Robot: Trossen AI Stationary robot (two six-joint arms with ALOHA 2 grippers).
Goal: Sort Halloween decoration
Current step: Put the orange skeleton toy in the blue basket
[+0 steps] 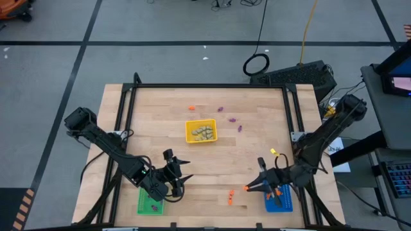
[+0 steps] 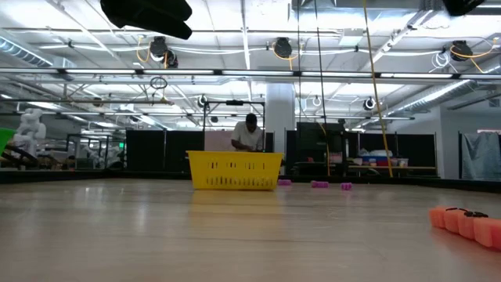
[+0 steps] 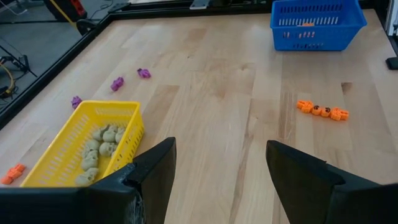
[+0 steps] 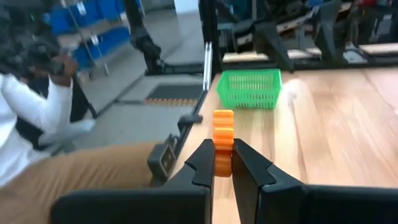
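Jaws of the right gripper are clenched on an orange trinket, which stands upright between the fingers; its lower end is hidden by them. Jaws of the left gripper are spread wide and grasp nothing. The left gripper hovers just beside the green tray, part of which the arm covers. The right gripper sits just beside the blue tray, which the arm also partly covers.

Trays: three, one yellow tray, one green, one blue.

Pale trinkets: all lie inside the yellow tray. They overlap, so the count cannot be told; at least five show in the left wrist view.

Purple trinkets: three lie loose on the tabletop near the yellow tray, toward the far edge: first, second, third. A dark speck in the green tray may be another; too small to tell.

Orange trinkets: one short string lies on the tabletop between the green and blue trays, nearer the blue. One loose piece lies just beyond the yellow tray's far corner. Orange shows through the blue tray's slots; the number inside cannot be told.

In the low view the orange string is cut off by the picture edge. A person stands well behind the yellow tray.
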